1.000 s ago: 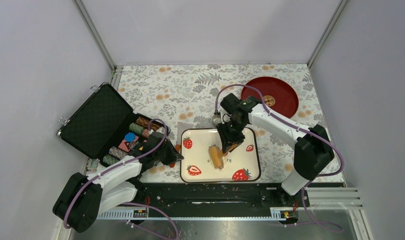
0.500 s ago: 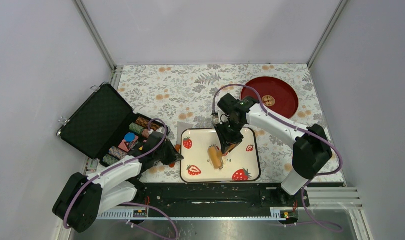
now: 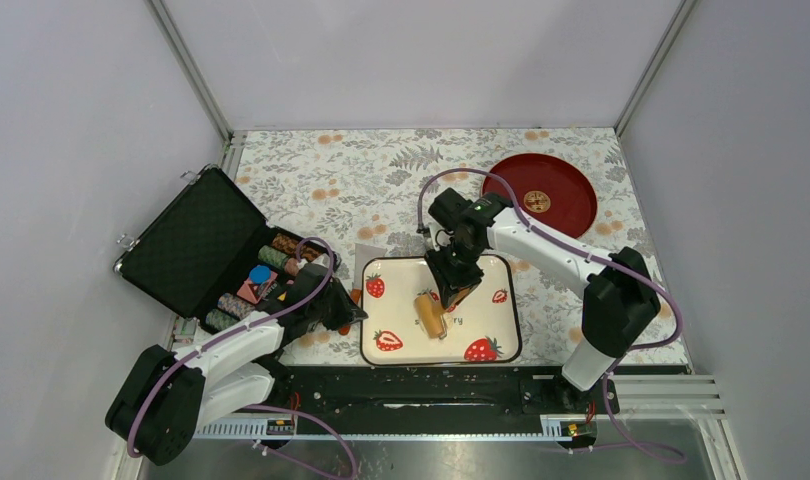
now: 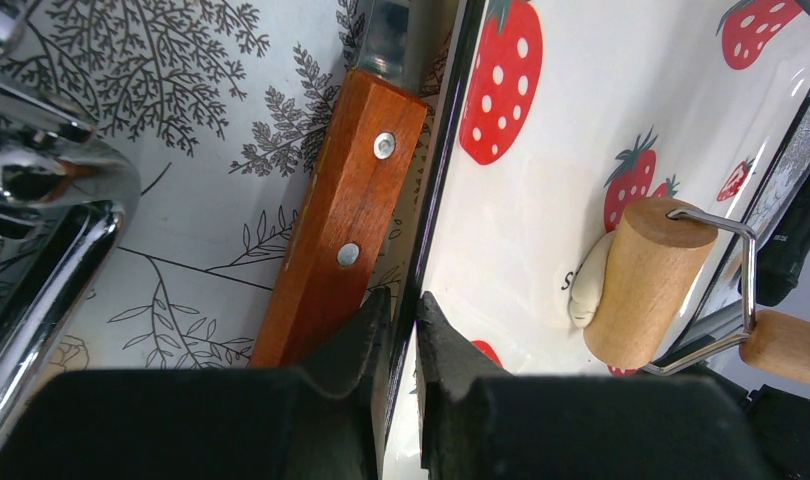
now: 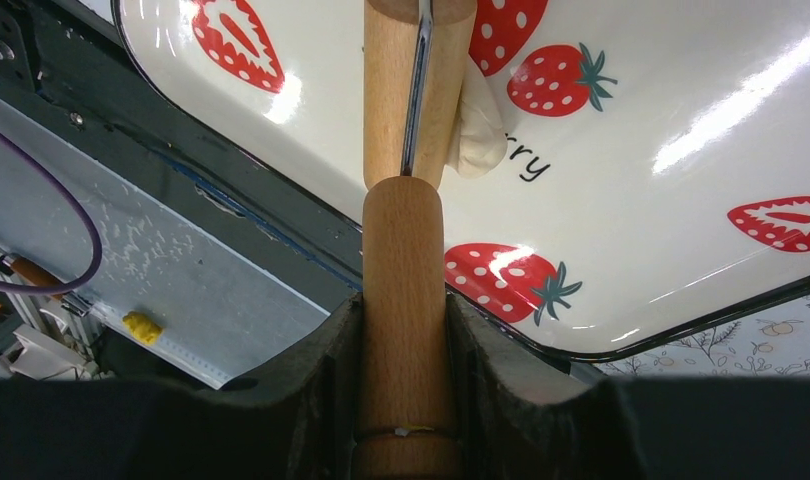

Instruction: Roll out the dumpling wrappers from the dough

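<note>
A small pale lump of dough (image 5: 478, 130) (image 4: 588, 290) lies on the strawberry tray (image 3: 481, 300), pressed against the side of the wooden roller's drum (image 3: 431, 314) (image 4: 646, 280). My right gripper (image 5: 403, 310) (image 3: 453, 287) is shut on the roller's wooden handle (image 5: 403, 250), which points back towards it from the drum (image 5: 418, 80). My left gripper (image 4: 401, 312) (image 3: 353, 313) is shut on the tray's left rim (image 4: 436, 200), one finger inside and one outside. No dumpling wrappers are in view.
A knife with a red-brown wooden handle (image 4: 346, 215) lies on the floral cloth right beside the tray's left rim. An open black case (image 3: 191, 240) with chips stands at the left. A red plate (image 3: 571, 195) lies at the back right.
The right arm has shifted slightly left, nudging the roller a little to the left on the tray. The left arm has not moved.
</note>
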